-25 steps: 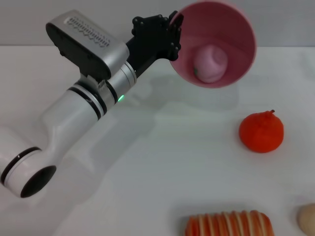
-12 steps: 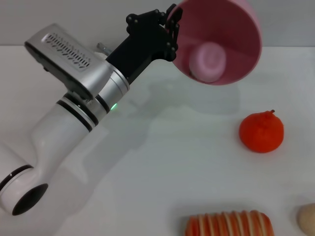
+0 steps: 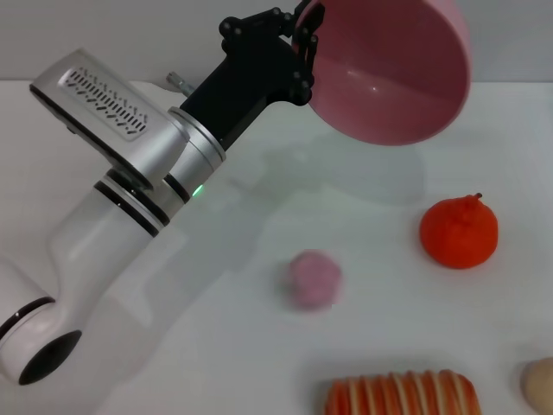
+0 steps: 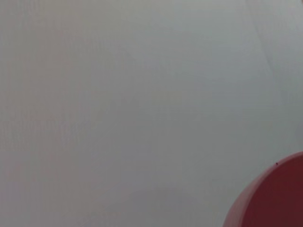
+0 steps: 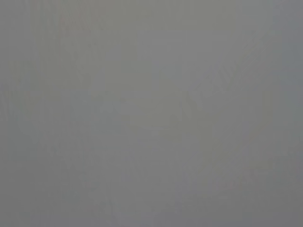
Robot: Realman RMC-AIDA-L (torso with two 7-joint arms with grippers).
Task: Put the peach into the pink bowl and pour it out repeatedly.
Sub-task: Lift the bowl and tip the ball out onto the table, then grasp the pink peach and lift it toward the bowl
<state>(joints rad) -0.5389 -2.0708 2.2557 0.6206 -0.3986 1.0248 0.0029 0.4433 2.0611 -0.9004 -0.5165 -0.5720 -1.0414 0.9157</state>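
At upper centre of the head view the left gripper (image 3: 304, 52), jaws clamped on the rim, holds the round glossy pink plastic bowl (image 3: 393, 73) tipped on its side; the small pale pink toy peach (image 3: 313, 278) sits blurred at lower centre on the white table (image 3: 216, 346), left of the bright orange-red fruit (image 3: 459, 232).

A glossy pink bowl (image 3: 389, 73) with a smooth, unpatterned inside is clamped at its rim by the black left gripper (image 3: 302, 52). The arm behind it is white and silver with thin black bands and a small green light. A pale pink peach (image 3: 314, 278) sits on the plain white table (image 3: 216, 346). Toward the table's right edge is a bright orange-red fruit (image 3: 459, 232). At the near edge lies an orange-red item with cream stripes (image 3: 402, 395), and a beige item (image 3: 540, 385) at the near right corner.
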